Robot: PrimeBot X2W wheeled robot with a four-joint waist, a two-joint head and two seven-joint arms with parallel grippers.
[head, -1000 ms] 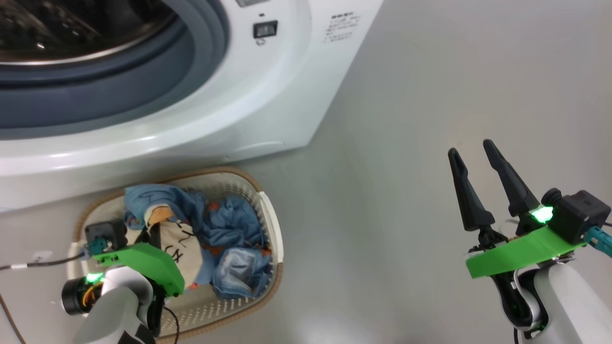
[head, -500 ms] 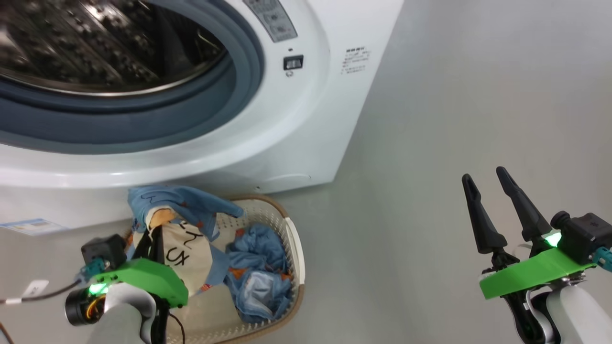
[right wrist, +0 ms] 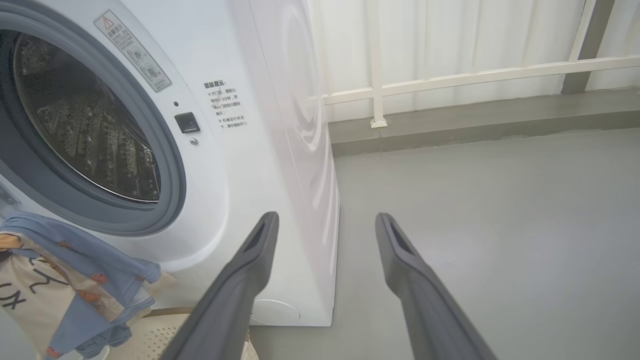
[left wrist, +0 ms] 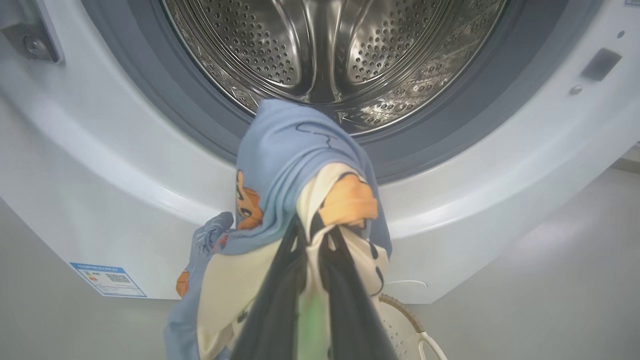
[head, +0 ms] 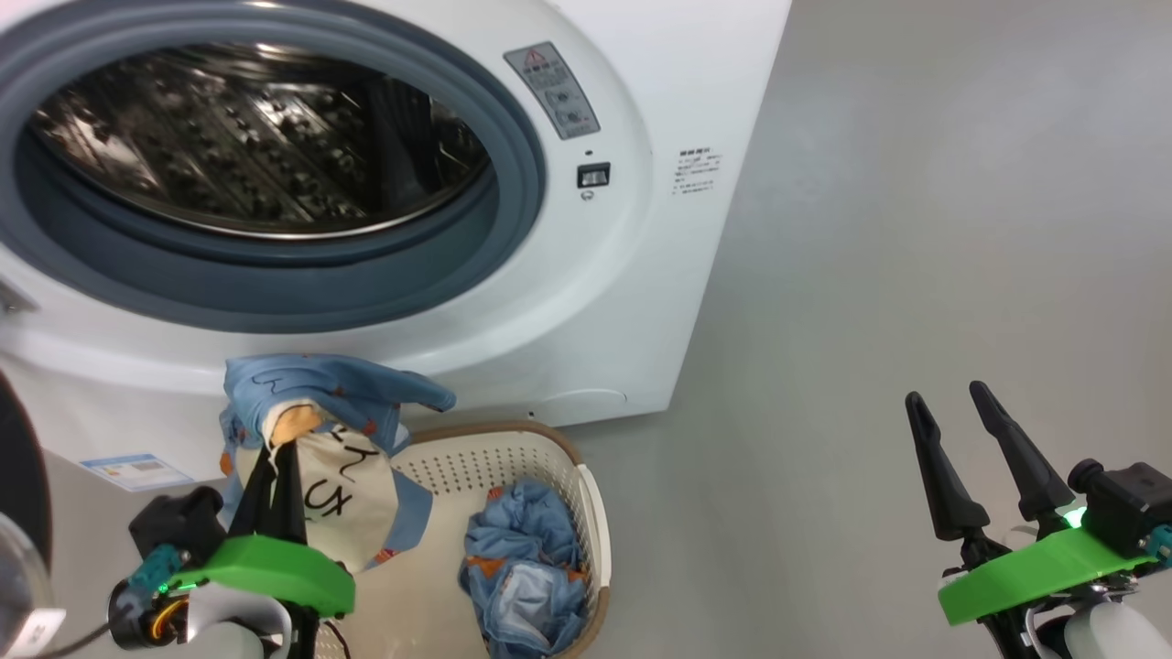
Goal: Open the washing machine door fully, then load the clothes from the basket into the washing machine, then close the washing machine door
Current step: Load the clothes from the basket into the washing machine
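Observation:
My left gripper (head: 279,453) is shut on a light-blue and cream garment (head: 320,403), which hangs above the left end of the cream basket (head: 588,513). In the left wrist view the gripper (left wrist: 312,225) holds the garment (left wrist: 285,150) just below the washing machine's steel drum (left wrist: 325,45). More blue clothes (head: 526,567) lie in the basket. The washing machine (head: 659,275) stands with its drum opening uncovered. A black edge of the washing machine door (head: 16,458) shows at the far left. My right gripper (head: 943,394) is open and holds nothing, over the floor to the right.
Grey floor (head: 916,229) stretches right of the machine. A blue label sticker (head: 137,471) sits low on the machine's front. In the right wrist view a white railing (right wrist: 450,80) and a low kerb run behind the machine.
The head camera has tilted up. My left gripper has lifted the garment out of the basket, up toward the drum opening. The right gripper stays open.

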